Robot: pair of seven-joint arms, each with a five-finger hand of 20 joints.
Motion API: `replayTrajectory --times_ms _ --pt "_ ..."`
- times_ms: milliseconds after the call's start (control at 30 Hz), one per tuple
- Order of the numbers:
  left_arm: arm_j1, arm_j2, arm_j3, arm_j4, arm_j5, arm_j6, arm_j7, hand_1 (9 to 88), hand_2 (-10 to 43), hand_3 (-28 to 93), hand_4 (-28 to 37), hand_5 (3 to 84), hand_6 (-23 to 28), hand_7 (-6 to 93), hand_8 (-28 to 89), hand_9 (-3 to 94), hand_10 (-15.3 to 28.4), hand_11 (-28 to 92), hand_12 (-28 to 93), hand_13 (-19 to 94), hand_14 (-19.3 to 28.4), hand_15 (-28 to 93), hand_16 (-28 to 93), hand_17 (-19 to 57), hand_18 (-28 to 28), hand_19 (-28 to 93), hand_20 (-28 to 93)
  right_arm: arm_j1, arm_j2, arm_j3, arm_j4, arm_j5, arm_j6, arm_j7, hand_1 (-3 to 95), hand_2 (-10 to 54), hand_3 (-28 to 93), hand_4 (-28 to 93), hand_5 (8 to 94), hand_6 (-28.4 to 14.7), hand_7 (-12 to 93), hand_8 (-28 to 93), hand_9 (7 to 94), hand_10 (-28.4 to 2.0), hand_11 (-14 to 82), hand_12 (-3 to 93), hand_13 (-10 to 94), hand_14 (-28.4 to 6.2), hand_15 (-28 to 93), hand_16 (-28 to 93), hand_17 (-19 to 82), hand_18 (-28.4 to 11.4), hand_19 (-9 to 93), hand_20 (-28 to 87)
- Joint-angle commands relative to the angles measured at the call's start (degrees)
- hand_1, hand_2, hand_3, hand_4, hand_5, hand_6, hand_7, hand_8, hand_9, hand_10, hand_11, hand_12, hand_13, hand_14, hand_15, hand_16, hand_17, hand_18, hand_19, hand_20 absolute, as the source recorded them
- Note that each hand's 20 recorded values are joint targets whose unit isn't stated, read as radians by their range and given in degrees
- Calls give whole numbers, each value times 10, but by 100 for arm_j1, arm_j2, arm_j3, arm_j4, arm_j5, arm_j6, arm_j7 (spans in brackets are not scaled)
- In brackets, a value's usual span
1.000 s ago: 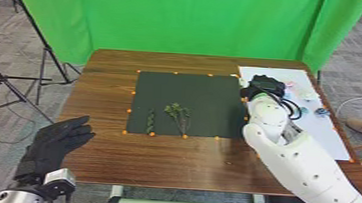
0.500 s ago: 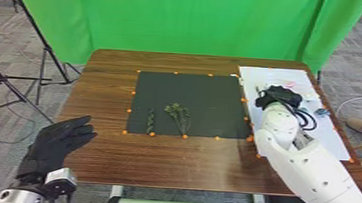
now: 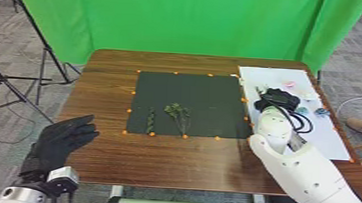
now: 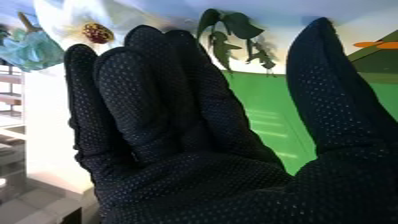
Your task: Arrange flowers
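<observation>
On the white sheet at the right, my right hand (image 3: 279,99) stands over the flowers in the head view. A pink flower (image 3: 289,84) lies just beyond it, and a bluish flower (image 3: 322,111) is to its right. In the right wrist view my right hand (image 4: 178,165) has partly curled fingers, the thumb apart, nothing held. Beyond the fingertips are a white flower with a dark centre (image 4: 97,33), a pale blue bloom (image 4: 32,49) and a green leafy sprig (image 4: 233,32). Two green sprigs (image 3: 151,121) (image 3: 179,114) lie on the black mat. My left hand (image 3: 60,139), fingers extended, hovers at the table's left front.
The black mat (image 3: 196,93) has orange markers around its edge, beside the white sheet (image 3: 331,142). Brown wooden table (image 3: 157,161) surrounds both. A green curtain (image 3: 199,25) hangs behind, and a tripod (image 3: 23,78) stands left of the table.
My right hand has moved from the mat's right edge onto the white sheet, toward the right and nearer me. More of the pink flower is uncovered. The left hand has barely shifted.
</observation>
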Motion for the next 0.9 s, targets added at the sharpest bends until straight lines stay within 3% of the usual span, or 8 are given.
replayTrajectory --times_ms 33,300,333,533,600,700,900 --pt "-63 -111 50 48 81 -125 -109 279 78 795 -124 479 151 144 -85 403 229 394 95 304 284 645 -140 -75 221 587 256 123 -18 -100 212 -183 255 2 255 17 753 -240 658 -156 112 -98 568 -273 508 252 550 -228 798 184 258 -284 932 -149" --pt "-109 -163 89 65 117 -174 -132 280 78 794 -124 479 151 144 -85 403 229 395 95 304 284 645 -140 -75 221 587 255 132 -156 -108 269 -130 292 -65 280 2 772 -249 677 -143 122 -101 588 -260 511 250 567 -213 791 186 260 -284 932 -146" --pt "-87 -28 115 69 11 -101 -34 280 77 795 -124 479 150 144 -85 404 229 395 94 304 284 646 -139 -75 221 587 255 119 -226 3 225 75 3 -63 294 -5 773 -252 684 -136 126 -102 594 -255 511 249 573 -209 789 186 259 -284 932 -147" --pt "-125 -70 127 76 38 -125 -57 279 78 796 -124 479 151 144 -86 404 229 396 95 304 284 645 -139 -75 221 587 255 18 -465 228 302 493 -543 108 410 -80 779 -270 749 -77 170 -98 691 -192 506 260 629 -174 760 218 250 -284 912 -111" --pt "-116 -94 122 73 52 -131 -60 279 78 796 -123 479 151 144 -85 403 229 396 95 304 284 645 -139 -75 221 587 255 -24 -487 260 331 494 -543 125 446 -94 757 -281 769 -69 178 -4 714 -176 494 289 642 -165 752 232 247 -284 889 -41" --pt "-91 -146 93 68 82 -164 -111 280 78 795 -124 479 151 144 -86 403 230 395 95 304 284 645 -140 -75 221 587 256 -83 -461 275 340 472 -452 121 520 -95 713 -282 823 -48 205 39 767 -137 449 360 680 -145 745 247 250 -284 879 16" --pt "-100 -197 82 70 127 -188 -140 280 78 795 -123 479 151 144 -85 404 230 395 95 306 284 646 -139 -75 221 588 256 -68 -419 277 347 401 -253 52 543 -95 724 -282 854 -33 226 54 806 -124 447 379 713 -130 746 259 256 -282 887 45"
